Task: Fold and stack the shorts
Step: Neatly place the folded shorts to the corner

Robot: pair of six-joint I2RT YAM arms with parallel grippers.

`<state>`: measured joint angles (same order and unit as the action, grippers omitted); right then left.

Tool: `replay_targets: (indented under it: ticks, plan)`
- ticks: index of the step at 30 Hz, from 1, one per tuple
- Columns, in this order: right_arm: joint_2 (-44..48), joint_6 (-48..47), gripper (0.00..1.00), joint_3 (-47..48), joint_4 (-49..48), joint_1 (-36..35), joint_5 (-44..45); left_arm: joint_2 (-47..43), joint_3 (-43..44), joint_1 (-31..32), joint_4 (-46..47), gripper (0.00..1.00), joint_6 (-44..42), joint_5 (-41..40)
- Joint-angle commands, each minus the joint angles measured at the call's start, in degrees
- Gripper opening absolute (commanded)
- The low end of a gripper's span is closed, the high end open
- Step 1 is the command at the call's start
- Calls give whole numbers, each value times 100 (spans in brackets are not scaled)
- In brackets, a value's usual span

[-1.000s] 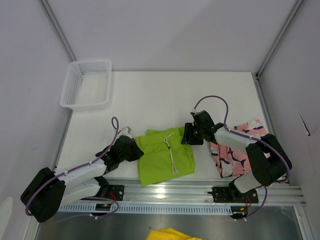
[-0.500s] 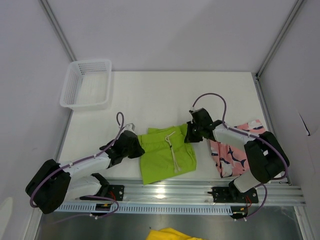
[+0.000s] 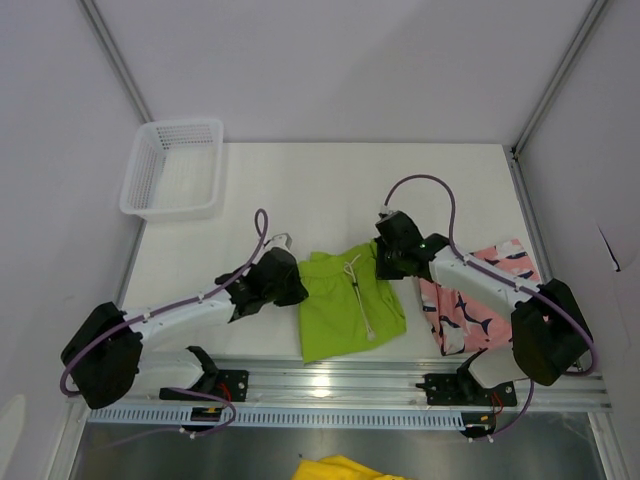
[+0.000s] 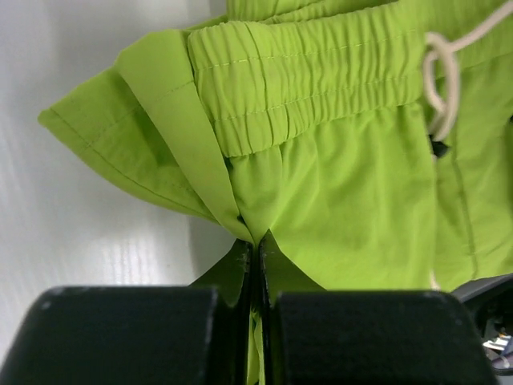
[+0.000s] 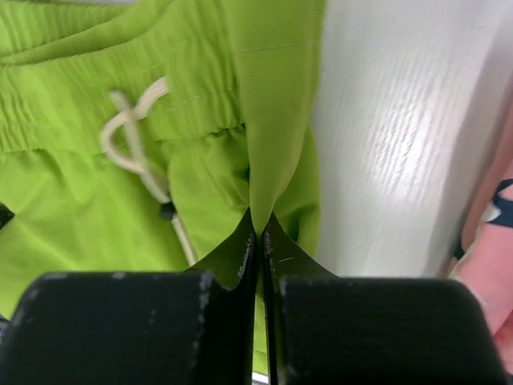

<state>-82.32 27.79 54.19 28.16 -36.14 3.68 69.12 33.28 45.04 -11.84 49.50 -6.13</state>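
The lime green shorts (image 3: 350,305) lie near the table's front edge, waistband to the rear and white drawstring (image 3: 362,300) down the middle. My left gripper (image 3: 293,285) is shut on their left waistband corner (image 4: 240,216), the fabric pinched between the pads. My right gripper (image 3: 385,262) is shut on the right waistband corner (image 5: 268,192). Both corners are raised and the fabric bunches between them. The pink shorts with navy-and-white print (image 3: 470,295) lie flat to the right, under the right arm.
A white mesh basket (image 3: 175,165) stands at the back left corner. A metal rail (image 3: 400,385) runs along the near edge with both arm bases. Something yellow (image 3: 345,468) shows below the rail. Frame posts rise at both sides.
Both grippers have shut on the green shorts' waistband corners. The left gripper has moved right and the right one slightly up, so the shorts have narrowed and shifted right.
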Motion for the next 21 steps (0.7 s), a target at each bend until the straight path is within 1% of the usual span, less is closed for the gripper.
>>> replay_targets:
  ticks: [1,5,6,10,15,21]
  plan:
    - [164,209,0,354,181,-279,168,83,513,242,-152,0,201,-160]
    - [-116,279,0,644,304,-683,396,408,855,470,-284,0,254,-266]
    - [-161,306,0,689,321,-814,466,487,1073,506,-319,0,262,-283]
    - [-310,332,0,917,418,-982,572,813,1330,716,-460,0,341,-319]
    - [-83,279,0,1172,857,-825,800,980,1690,901,-530,0,429,-336]
    - [480,174,0,1321,1340,-342,809,1366,2778,1183,-750,0,438,-503]
